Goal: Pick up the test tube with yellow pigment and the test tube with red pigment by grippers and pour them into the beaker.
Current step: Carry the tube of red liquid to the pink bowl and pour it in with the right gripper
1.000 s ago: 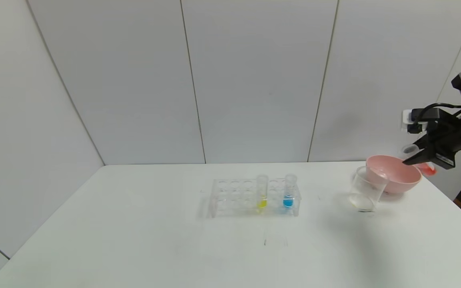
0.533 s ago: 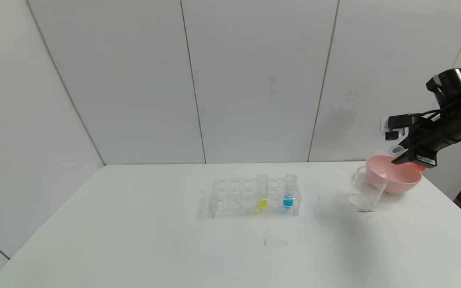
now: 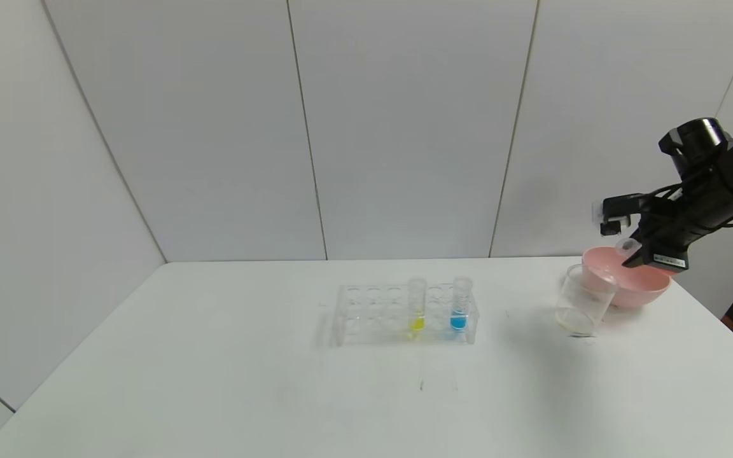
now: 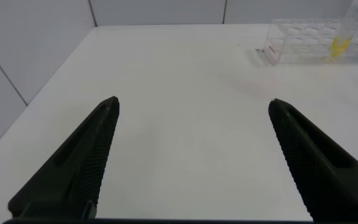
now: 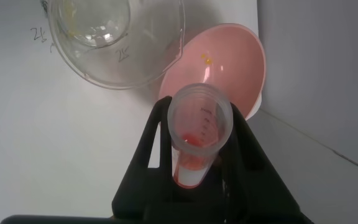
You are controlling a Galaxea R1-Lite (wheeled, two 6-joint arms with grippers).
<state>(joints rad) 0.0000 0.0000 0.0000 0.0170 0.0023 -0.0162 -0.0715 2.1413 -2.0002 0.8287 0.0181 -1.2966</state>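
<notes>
The test tube with red pigment (image 5: 194,165) is tilted in my right gripper (image 5: 199,111), which is shut on it. A little red liquid sits near its closed end. In the head view the right gripper (image 3: 632,254) hangs over the pink bowl, and the tube's open mouth (image 3: 626,245) points left toward the beaker (image 3: 583,304). The beaker (image 5: 117,37) stands on the table against the bowl's left side. The test tube with yellow pigment (image 3: 416,305) stands upright in the clear rack (image 3: 373,315). My left gripper (image 4: 194,104) is open over bare table, far from the rack.
A pink bowl (image 3: 637,286) stands at the table's back right, just under the right gripper. A tube of blue liquid (image 3: 460,304) stands in the rack, right of the yellow one. The table's right edge runs close behind the bowl.
My right gripper has carried the red tube left and a little down, from beyond the bowl's right rim to over the bowl, nearer the beaker.
</notes>
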